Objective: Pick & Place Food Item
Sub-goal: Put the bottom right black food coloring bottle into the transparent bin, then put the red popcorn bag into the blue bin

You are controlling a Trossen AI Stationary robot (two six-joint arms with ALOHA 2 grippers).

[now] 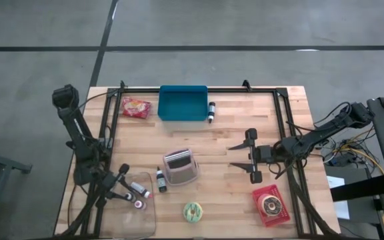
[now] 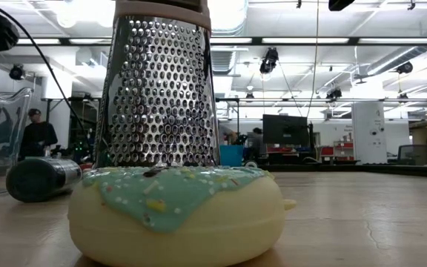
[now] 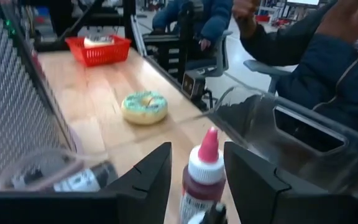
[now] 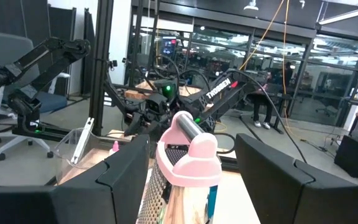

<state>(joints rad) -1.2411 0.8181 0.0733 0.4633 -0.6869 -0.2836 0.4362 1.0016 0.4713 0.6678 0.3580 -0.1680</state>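
A doughnut with teal icing lies near the table's near edge, large in the low view. A second doughnut sits in a red basket at the near right. A red food packet lies beside a blue bin at the far edge. My left gripper is open at the near left, its fingers on either side of a small pink-capped bottle. My right gripper is open and empty right of centre, facing a metal grater with a pink handle.
The grater stands mid-table with a small dark bottle to its left. A clear plastic container sits at the near left corner. A dark marker-like thing lies right of the bin. People sit beyond the table's near edge.
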